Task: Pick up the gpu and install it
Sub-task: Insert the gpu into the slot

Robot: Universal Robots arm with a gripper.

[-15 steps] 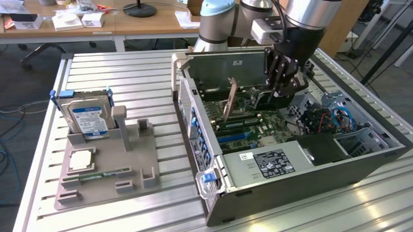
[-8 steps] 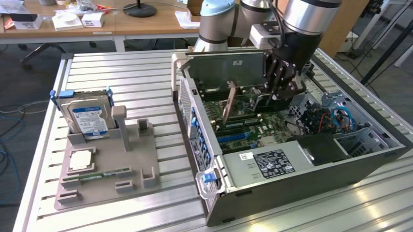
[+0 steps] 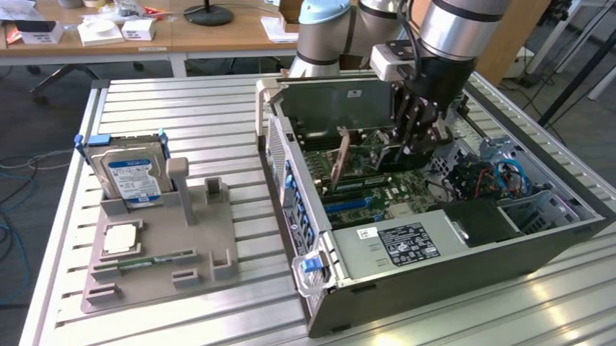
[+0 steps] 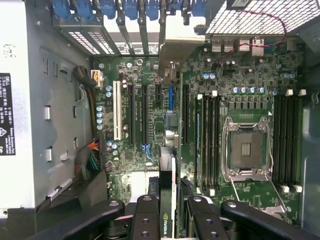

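While claw (image 4: 172, 210) clamps gpu (image 4: 167, 172) | it hangs edge-on over motherboard (image 4: 135, 120)

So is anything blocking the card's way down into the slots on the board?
Nothing visible does. The fingers hold the graphics card above the long slots, which look empty; the cable bundle lies beside them, not across.
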